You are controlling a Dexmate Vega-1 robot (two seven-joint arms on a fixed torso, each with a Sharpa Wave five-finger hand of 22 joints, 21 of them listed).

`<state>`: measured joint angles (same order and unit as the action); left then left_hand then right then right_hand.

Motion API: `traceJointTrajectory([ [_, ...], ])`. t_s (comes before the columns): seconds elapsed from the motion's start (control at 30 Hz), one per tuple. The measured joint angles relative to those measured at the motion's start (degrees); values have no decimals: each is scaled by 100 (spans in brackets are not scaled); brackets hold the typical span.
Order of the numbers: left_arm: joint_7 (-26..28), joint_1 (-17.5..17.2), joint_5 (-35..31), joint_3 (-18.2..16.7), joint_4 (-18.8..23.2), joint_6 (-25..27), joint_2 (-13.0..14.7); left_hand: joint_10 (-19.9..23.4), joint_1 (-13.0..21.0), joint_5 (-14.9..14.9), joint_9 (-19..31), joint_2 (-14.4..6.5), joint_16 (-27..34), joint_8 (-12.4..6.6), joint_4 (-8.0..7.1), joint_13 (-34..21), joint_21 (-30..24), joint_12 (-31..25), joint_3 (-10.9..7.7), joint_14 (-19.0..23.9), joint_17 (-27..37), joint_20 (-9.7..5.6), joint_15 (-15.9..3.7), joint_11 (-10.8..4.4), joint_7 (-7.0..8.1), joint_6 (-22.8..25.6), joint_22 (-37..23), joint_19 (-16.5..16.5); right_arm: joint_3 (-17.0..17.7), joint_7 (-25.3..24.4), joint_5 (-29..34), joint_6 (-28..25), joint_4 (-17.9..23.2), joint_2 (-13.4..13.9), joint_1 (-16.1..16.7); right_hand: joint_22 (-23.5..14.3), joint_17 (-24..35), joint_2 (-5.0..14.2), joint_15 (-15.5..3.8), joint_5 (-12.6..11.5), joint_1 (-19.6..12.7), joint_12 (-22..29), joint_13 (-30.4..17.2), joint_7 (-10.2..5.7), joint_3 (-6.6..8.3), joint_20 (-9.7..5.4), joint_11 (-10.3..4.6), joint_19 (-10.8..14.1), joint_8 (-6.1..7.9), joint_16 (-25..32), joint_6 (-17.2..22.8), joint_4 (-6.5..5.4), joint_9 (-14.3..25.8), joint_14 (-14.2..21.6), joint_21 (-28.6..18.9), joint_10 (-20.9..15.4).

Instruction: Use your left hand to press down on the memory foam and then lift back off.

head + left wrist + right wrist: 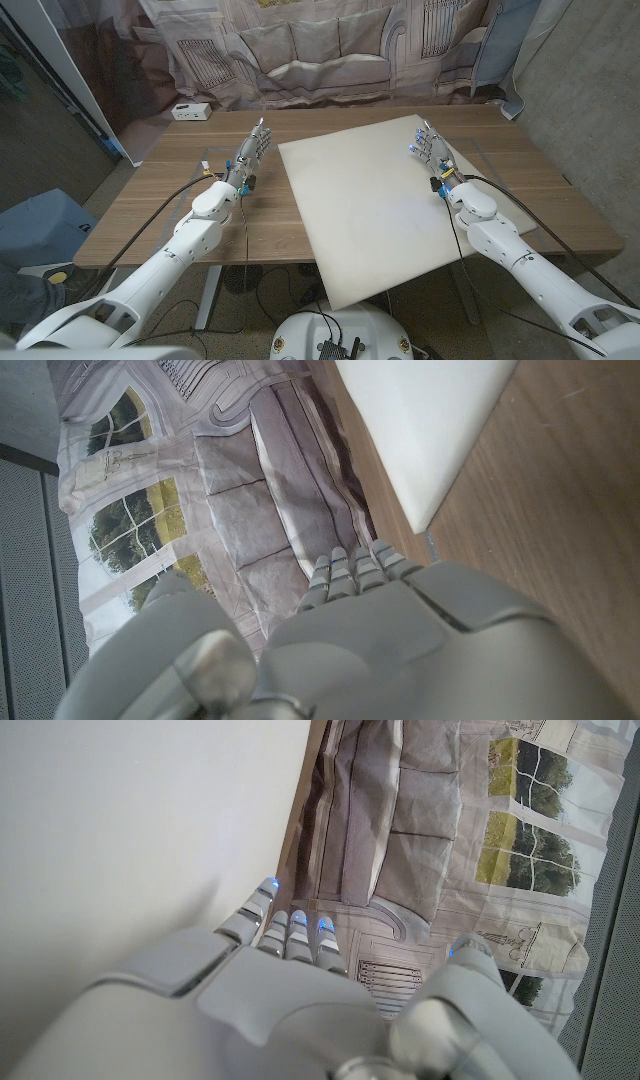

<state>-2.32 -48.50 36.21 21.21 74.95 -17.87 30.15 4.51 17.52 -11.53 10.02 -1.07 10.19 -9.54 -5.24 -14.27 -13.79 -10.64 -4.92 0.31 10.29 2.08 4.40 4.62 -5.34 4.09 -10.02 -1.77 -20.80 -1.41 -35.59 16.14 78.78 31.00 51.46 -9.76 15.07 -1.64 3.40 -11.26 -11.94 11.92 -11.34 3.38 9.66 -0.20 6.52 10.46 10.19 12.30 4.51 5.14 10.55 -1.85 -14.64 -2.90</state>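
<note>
A large off-white memory foam slab (375,200) lies across the middle of the wooden table (170,205), its near corner hanging over the front edge. My left hand (253,151) stands just left of the foam's left edge, fingers straight and together, holding nothing, apart from the foam. In the left wrist view the left hand (360,630) shows from behind with a foam corner (425,430) beyond its fingers. My right hand (426,144) stands over the foam's far right part, fingers extended and empty. The right wrist view shows the right hand (270,1000) beside the foam surface (130,830).
A small white box (190,111) sits at the table's far left corner. A printed backdrop of a sofa and windows (320,50) hangs behind the table. Cables trail along both arms. Bare wood lies left of the foam.
</note>
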Motion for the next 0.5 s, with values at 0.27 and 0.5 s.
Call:
traceJointTrajectory([
  [0.27,-24,-31,-23,-17,36,-71,54,53,0,0,0,0,45,-45,0,20,0,-61,0,62,0,31,0,9,0,0,0,31,22,-259,107,-20,191,62,144,0,-18,0,-1,0,0,0,16,86,0,0,15,0,62,0,97,0,0,0,0,-16],
  [0.5,-43,-45,-172,-26,58,-314,84,175,30,0,0,-30,49,-87,1,70,0,-84,0,168,0,56,0,9,-48,93,1,94,78,-352,163,26,483,116,388,0,-71,0,3,0,0,0,16,-1,0,0,25,62,171,0,470,0,27,60,47,-131],
])
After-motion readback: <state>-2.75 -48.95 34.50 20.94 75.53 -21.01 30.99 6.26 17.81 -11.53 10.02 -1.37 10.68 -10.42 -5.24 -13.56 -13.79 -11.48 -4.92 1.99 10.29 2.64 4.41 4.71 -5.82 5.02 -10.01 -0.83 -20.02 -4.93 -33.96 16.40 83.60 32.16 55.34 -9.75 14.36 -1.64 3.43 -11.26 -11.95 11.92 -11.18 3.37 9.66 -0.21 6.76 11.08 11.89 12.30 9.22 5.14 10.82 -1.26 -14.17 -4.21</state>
